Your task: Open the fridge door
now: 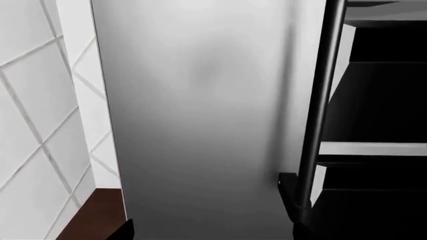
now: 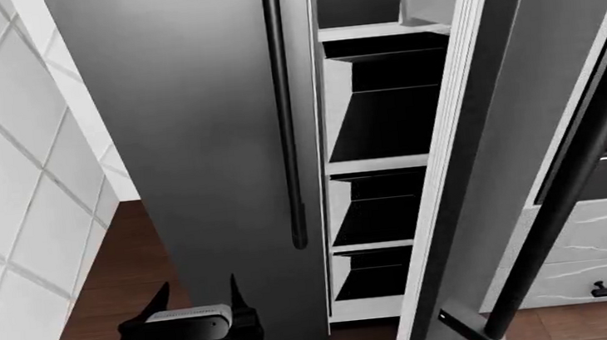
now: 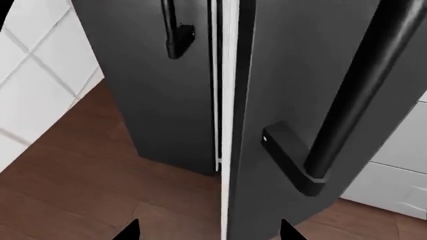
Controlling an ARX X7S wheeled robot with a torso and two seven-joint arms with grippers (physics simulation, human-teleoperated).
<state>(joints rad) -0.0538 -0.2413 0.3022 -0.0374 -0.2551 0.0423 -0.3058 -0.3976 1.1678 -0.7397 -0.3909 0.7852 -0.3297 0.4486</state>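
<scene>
while my left gripper (image 2: 196, 301) hovers low in the head view with its jaws spread and nothing between them, just in front of the closed twin steel door (image 2: 194, 130), my right gripper (image 3: 207, 231) shows only two dark fingertips at the edge of its wrist view, parted wide and holding nothing. below them runs a dark wood floor (image 3: 87, 165), with a white tiled wall (image 2: 2, 165) on the left. the fridge door (image 2: 503, 159) stands swung open to the right, its black bar handle (image 3: 353, 95) just beyond the right jaws, white shelves (image 2: 376, 165) exposed behind.

No legible text or labels
</scene>
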